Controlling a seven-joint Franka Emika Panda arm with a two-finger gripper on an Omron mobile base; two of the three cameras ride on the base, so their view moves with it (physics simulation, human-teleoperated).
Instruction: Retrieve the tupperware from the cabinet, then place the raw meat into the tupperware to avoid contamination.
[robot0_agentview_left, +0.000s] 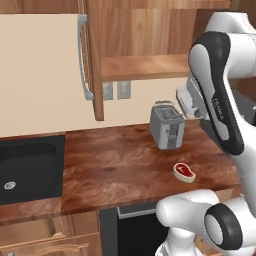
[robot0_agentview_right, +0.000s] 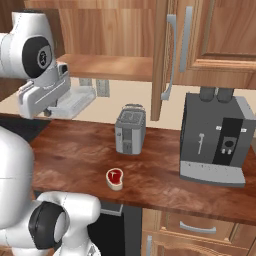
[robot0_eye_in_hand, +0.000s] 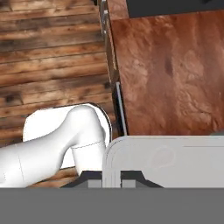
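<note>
Toaster (robot0_agentview_left: 167, 125) is seen upright on the wooden counter (robot0_agentview_left: 115, 170), near the back wall below the cabinet (robot0_agentview_left: 145, 65) shelf. A coffee machine (robot0_agentview_right: 215, 142) is seen further along the counter, well apart from the toaster. A black sink (robot0_agentview_left: 27, 170) is set into the counter at the other end. 2 wall sockets (robot0_agentview_left: 115, 91) are seen under the shelf. The cabinet door (robot0_agentview_left: 95, 60) is swung open, edge-on, its grey bar handle (robot0_agentview_left: 82, 57) facing the sink side.

Raw meat (robot0_agentview_left: 184, 171) is lying flat on the counter, in front of the toaster and apart from it, near the front edge. Nothing is seen between it and the toaster.

Gripper (robot0_eye_in_hand: 112, 177) is closed on the rim of the tupperware (robot0_agentview_right: 75, 102), which is held clear of the shelf, in the air above the counter, beside the toaster and higher than it. In the hand view the tupperware (robot0_eye_in_hand: 170, 159) is seen roughly level, with counter and plank floor (robot0_eye_in_hand: 52, 57) below.
</note>
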